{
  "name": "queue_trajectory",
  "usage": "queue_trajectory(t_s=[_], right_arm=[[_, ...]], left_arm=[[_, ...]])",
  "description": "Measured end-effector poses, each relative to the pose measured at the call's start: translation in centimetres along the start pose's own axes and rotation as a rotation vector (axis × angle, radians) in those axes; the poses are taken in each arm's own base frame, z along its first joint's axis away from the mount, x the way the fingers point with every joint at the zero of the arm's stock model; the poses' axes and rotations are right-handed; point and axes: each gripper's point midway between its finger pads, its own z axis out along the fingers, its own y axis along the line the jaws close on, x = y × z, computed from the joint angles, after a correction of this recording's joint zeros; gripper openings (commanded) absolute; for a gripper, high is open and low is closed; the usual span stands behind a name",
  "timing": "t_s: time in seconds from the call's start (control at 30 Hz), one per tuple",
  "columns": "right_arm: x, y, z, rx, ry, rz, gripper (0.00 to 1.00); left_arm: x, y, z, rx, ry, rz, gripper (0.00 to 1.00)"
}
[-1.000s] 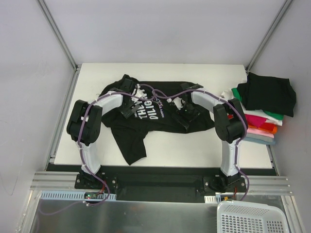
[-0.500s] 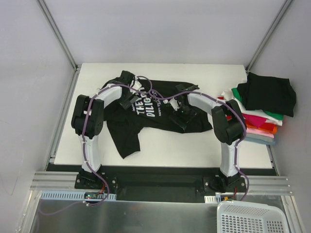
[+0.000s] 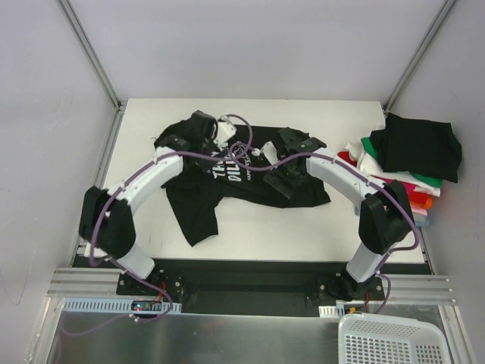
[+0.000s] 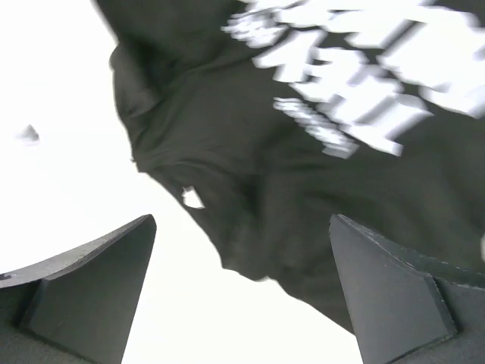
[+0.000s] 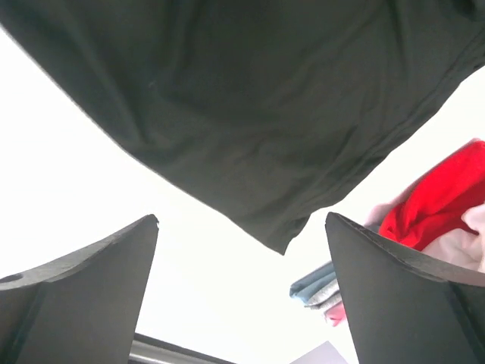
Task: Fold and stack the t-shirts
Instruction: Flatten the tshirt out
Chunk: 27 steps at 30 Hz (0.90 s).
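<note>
You have most of the pile done: the folded stack [image 3: 415,148] sits well out past your right gripper [image 5: 241,218], on its outer side, with a black tee on top and green, white, red, pink, orange and blue-grey edges showing beneath it. What is left, as far as I can judge, is the black lettered t-shirt [image 3: 258,191], which lies rumpled and unfolded on the table [image 3: 303,227] under and between both grippers. No fold has been made in it yet, so the folding and the move onto the stack are both ahead of you.

The left gripper [image 4: 242,220] hangs over the lettered end, its fingers spread wide with nothing between them; bunched cloth lies just below them and the white lettering [image 4: 356,83] runs ahead of them. The right gripper's fingers are spread wide and empty too, with the shirt's straight edge crossing just ahead of them and a bit of the red tee [image 5: 436,205] off to their outer side.

The shirt's long axis runs from one gripper to the other, across the table. Going by the order of the lettering lines, the collar end likely points out past the left gripper, away from the stack, and the hem lies under the right gripper, facing the stack. One lobe, a sleeve or a turned-under side, trails from beneath the left gripper back toward the arm bases
</note>
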Motion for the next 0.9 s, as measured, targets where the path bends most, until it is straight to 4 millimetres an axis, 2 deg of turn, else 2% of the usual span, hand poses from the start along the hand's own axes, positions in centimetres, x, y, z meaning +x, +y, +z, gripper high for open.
queue_trajectory(t_s=[0.07,0.13,0.27,0.33,0.43,0.6,0.7,0.9], right_arm=[[0.8,0.8,0.1,0.002,0.003,-0.028,0.96],[2.9,1.8,0.6,-0.007,0.042,-0.061,0.97],[6.8,2.7,1.9,-0.003,0.131,-0.101,0.97],[8.0,2.7,2.1,0.005,0.155,-0.111,0.97],[8.6,2.1,2.0,0.035,0.152,-0.109,0.97],[9.1,0.8,2.1,0.081,0.139,-0.089,0.98],[9.5,0.1,2.4,0.102,0.148,-0.082,0.98],[9.4,-1.7,2.6,0.149,0.137,-0.073,0.98]], left_arm=[[-0.5,-2.6,-2.6,0.027,-0.056,0.049,0.99],[0.1,-5.6,-4.3,0.070,-0.086,0.100,0.99],[4.6,-9.3,-5.2,0.131,-0.037,0.150,0.99],[6.7,-10.3,-5.3,0.148,0.000,0.152,0.99],[9.0,-11.6,-5.7,0.171,0.034,0.154,0.99],[10.2,-12.3,-6.7,0.183,0.015,0.153,0.99],[11.1,-13.1,-6.7,0.208,0.021,0.158,0.99],[14.2,-16.0,-7.0,0.314,0.037,0.177,0.99]])
